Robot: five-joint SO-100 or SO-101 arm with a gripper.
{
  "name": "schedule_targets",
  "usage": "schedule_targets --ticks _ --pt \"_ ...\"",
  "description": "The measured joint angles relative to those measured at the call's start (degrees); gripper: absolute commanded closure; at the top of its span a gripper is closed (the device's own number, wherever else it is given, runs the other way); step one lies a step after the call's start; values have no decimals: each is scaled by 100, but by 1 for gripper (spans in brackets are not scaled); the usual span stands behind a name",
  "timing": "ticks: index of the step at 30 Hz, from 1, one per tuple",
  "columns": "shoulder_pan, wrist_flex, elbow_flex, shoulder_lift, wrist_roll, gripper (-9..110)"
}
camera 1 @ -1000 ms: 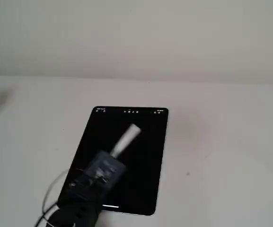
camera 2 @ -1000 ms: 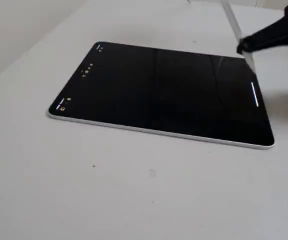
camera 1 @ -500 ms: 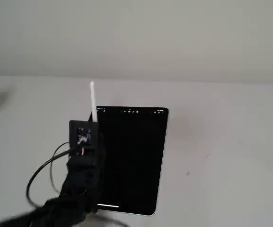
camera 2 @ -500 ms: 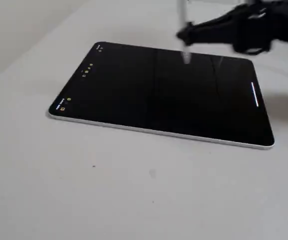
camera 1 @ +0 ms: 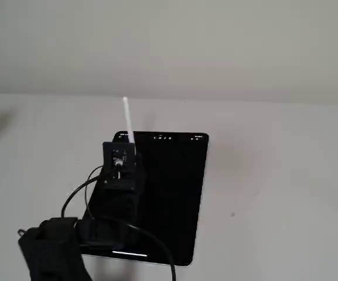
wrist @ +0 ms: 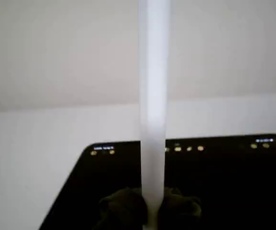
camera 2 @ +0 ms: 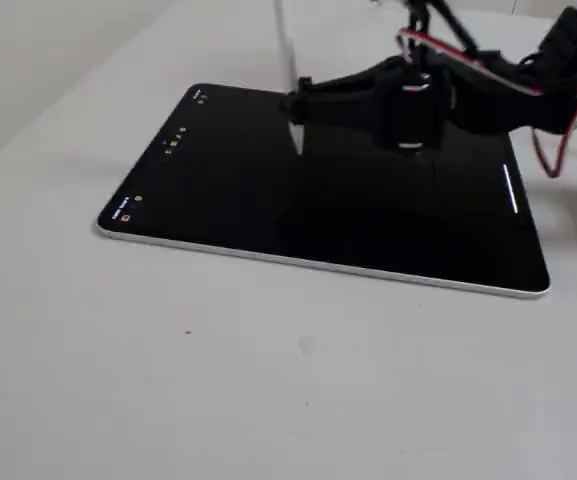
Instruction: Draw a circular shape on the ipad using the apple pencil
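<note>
Gripper (camera 2: 296, 112), black and cabled, is clamped on the apple pencil (camera 1: 127, 119) and holds it upright over the ipad (camera 2: 218, 190). One fixed view shows the stylus rising white and slim above the black wrist block; in the wrist view the shaft (wrist: 153, 96) runs straight up the middle of the frame, blurred, with the dark fingers (wrist: 123, 208) pressed against it on both sides at the bottom edge. The other fixed view shows the lower tip pointing down at the glass near the middle of the screen; whether it touches cannot be told. No drawn outline can be made out on the black screen in any view. The tablet lies flat on the white table (camera 2: 268, 380), its thin silver edge facing that camera, with a row of tiny icons (camera 2: 175, 139) along the short edge farthest from the arm and a short bright bar (camera 2: 511, 189) near the opposite short edge. The tabletop around it is plain and matte, meeting a bare pale wall (camera 1: 169, 41) behind. Red and black wires (camera 2: 543, 140) trail from the arm at the upper right of that fixed view.
</note>
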Motion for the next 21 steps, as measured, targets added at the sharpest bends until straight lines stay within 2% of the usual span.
schedule_targets --ticks 21 --pt "53 0 -571 -686 -97 102"
